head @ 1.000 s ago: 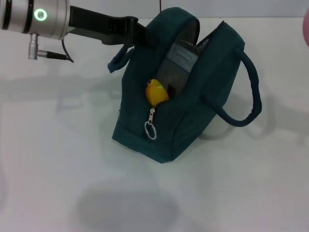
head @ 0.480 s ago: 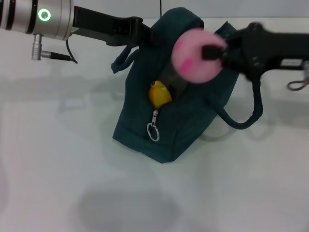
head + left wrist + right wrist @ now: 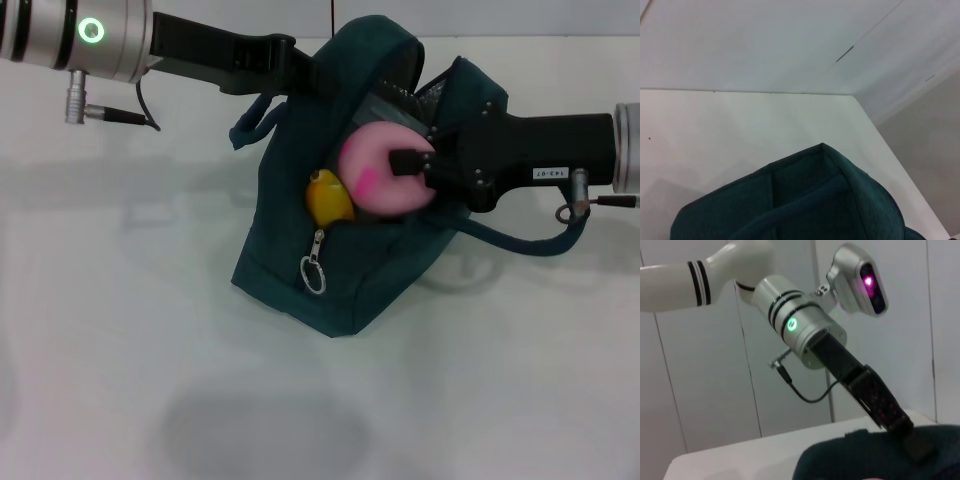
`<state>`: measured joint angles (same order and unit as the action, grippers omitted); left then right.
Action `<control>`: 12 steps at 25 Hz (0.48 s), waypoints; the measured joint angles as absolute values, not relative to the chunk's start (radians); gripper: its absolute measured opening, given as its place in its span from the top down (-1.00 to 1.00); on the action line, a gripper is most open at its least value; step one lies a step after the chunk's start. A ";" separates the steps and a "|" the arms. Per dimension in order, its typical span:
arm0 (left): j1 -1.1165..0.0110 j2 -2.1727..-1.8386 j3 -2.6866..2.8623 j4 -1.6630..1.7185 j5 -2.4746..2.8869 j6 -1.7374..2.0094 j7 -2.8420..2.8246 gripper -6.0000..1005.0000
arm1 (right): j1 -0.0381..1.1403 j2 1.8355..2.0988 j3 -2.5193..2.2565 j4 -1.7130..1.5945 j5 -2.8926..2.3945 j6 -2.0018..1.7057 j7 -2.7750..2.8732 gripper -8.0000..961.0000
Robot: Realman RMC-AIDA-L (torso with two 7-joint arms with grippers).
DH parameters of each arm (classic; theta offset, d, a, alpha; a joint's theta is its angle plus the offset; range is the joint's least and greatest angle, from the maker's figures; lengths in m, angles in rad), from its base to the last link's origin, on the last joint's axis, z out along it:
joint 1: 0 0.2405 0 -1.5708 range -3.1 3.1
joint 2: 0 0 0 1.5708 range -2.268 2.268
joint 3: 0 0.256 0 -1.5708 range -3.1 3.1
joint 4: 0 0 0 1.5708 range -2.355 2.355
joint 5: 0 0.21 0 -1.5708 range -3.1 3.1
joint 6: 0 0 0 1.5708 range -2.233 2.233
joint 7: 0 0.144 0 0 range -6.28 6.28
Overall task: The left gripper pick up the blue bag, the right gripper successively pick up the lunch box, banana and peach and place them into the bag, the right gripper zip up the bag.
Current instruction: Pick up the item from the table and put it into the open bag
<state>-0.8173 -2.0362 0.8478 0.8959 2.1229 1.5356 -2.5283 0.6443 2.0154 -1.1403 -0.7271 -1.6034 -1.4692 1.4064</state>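
The left gripper [image 3: 300,75] comes in from the upper left of the head view and reaches the top edge of the blue bag [image 3: 340,280]. Its fingertips are at the bag fabric and one loop handle [image 3: 250,125], and they are pressed together on the bag. In the left wrist view only the dark teal top of the bag [image 3: 805,200] is seen, cut off by the picture's border, with the white table [image 3: 740,125] behind it; the gripper's own fingers do not show there.

The bag stands on the white table [image 3: 120,350] with its mouth open. A silver ring pull [image 3: 314,272] hangs from the zipper at the near end. Inside the opening, the yellow-orange end of the banana [image 3: 328,197] sticks out; the rest of it is hidden in the bag. The lunch box cannot be made out.

Just right of the banana, the peach [image 3: 375,180] sits in the bag's mouth, partly below the rim. The right gripper [image 3: 405,165] pinches it, one black finger [image 3: 405,160] lying across its front. A pink mark on the peach is too blurred to read. The right arm carries a small white label [image 3: 549,173] whose writing is too small to read. The second handle [image 3: 530,245] hangs under this arm.

The right wrist view shows the left arm [image 3: 805,330] with a green ring light and the bag top [image 3: 865,460], not its own fingers.
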 joint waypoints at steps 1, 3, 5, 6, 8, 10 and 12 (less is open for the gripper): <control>-0.817 -2.036 0.848 0.896 2.123 1.536 -2.528 0.88 | 0.643 2.015 -1.141 -0.726 -1.604 -1.461 1.409 0.82; -0.817 -2.035 0.848 0.896 2.123 1.536 -2.529 0.88 | 0.638 2.014 -1.141 -0.725 -1.604 -1.436 1.421 0.81; -0.817 -2.035 0.848 0.896 2.123 1.536 -2.529 0.88 | 0.634 2.013 -1.141 -0.723 -1.604 -1.405 1.445 0.81; -0.817 -2.035 0.848 0.896 2.123 1.539 -2.529 0.88 | 0.632 2.013 -1.141 -0.722 -1.604 -1.380 1.461 0.81; -0.817 -2.035 0.848 0.896 2.123 1.545 -2.529 0.88 | 0.629 2.014 -1.142 -0.716 -1.604 -1.344 1.479 0.80; -0.817 -2.036 0.848 0.896 2.123 1.549 -2.529 0.88 | 0.628 2.015 -1.142 -0.711 -1.604 -1.326 1.482 0.80; -0.816 -2.036 0.848 0.896 2.123 1.550 -2.530 0.88 | 0.633 2.018 -1.154 -0.710 -1.598 -1.327 1.482 0.80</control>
<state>-0.8164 -2.0358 0.8484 0.8959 2.1229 1.5502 -2.5300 0.6333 2.0185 -1.1540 -0.7101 -1.5978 -1.3268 1.4823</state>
